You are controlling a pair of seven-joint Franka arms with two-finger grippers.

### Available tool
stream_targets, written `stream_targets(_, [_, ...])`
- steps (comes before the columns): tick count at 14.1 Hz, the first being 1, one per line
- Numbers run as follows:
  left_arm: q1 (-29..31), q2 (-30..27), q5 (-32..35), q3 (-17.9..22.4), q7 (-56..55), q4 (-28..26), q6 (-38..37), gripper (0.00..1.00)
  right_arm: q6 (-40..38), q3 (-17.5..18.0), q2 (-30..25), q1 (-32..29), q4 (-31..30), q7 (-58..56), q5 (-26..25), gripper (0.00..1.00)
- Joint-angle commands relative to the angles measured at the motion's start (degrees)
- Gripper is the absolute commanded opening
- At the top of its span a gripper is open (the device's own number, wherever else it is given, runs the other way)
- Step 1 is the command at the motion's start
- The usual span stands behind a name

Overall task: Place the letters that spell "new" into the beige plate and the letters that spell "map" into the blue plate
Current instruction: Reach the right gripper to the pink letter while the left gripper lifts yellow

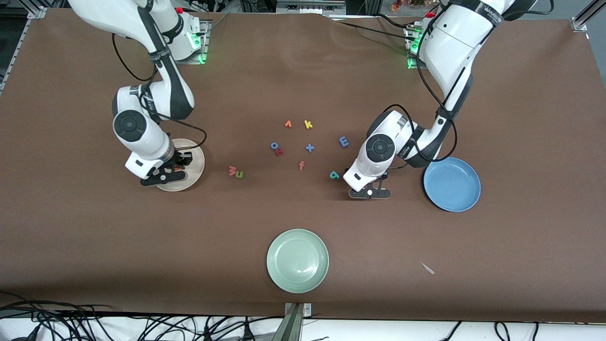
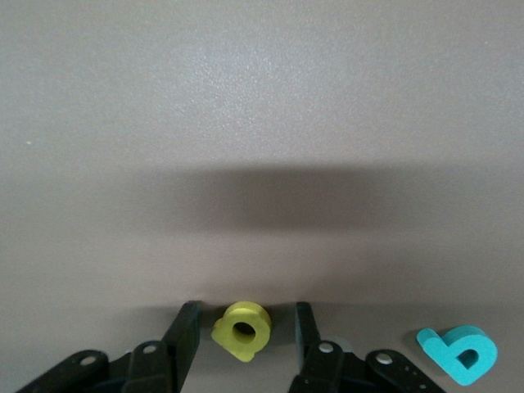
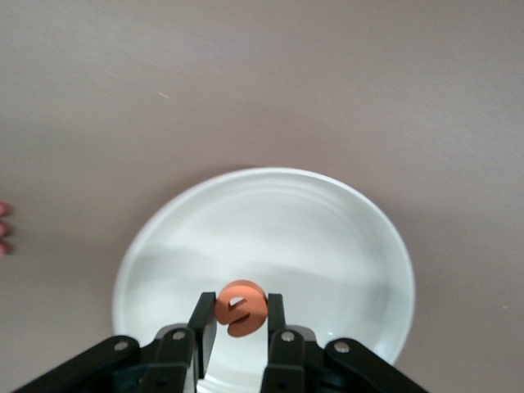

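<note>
My right gripper [image 1: 166, 174] hangs over the beige plate [image 1: 195, 163], shut on the orange e [image 3: 241, 308]; the pale dish of the plate [image 3: 286, 229] fills the right wrist view beneath it. My left gripper [image 2: 246, 309] is down at the table beside the blue plate [image 1: 452, 183]. Its jaws stand open around the yellow a [image 2: 242, 330], with a gap on each side. The teal p [image 1: 334, 175] lies just beside that gripper and shows in its wrist view [image 2: 460, 352]. The blue m [image 1: 344, 141] lies farther from the front camera. The dull red w [image 1: 232, 170] and green n [image 1: 239, 174] touch each other near the beige plate.
A pale green plate [image 1: 297, 260] sits near the front edge. In the middle lie a yellow k [image 1: 308, 124], a small orange letter [image 1: 288, 124], a blue o [image 1: 274, 145] by a dark red letter [image 1: 279, 152], a blue plus [image 1: 309, 148] and an orange-red f [image 1: 301, 165].
</note>
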Motion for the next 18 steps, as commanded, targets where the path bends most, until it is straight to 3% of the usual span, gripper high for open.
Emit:
stream_targets(1, [0.02, -0.13, 1.88, 0.16, -0.03, 0.16, -1.85, 0.49, 2.71, -0.46, -0.68, 0.69, -2.69, -1.01, 0.32, 0.34])
stream_targets(4, [-0.07, -0.13, 1.88, 0.16, -0.03, 0.16, -2.12, 0.44, 2.8, -0.63, -0.76, 0.69, -2.69, -1.01, 0.49, 0.36])
stream_targets(6, [-0.07, -0.13, 1.88, 0.16, -0.03, 0.07, -2.12, 0.41, 2.8, -0.63, -1.2, 0.69, -2.69, -1.01, 0.49, 0.48])
stream_targets(9, [0.2, 0.04, 1.88, 0.16, 0.75, 0.07, -2.12, 0.36, 2.71, 0.06, -1.73, 0.78, -2.6, -0.05, 0.75, 0.5])
stream_targets(10, [0.2, 0.13, 1.88, 0.16, 0.93, 0.07, -2.12, 0.35, 2.71, 1.55, -1.9, 0.78, -2.42, 0.13, 1.36, 0.52])
stream_targets(14, [0.2, 0.22, 1.88, 0.16, 1.11, 0.07, -2.03, 0.31, 5.51, 6.65, -1.47, 1.04, -1.72, 0.22, 12.61, 0.63])
stream_targets(18, [0.37, 0.13, 1.88, 0.33, 2.24, 0.86, -2.2, 0.28, 10.07, 9.73, 0.46, 2.09, -1.81, 4.08, 12.71, 0.64])
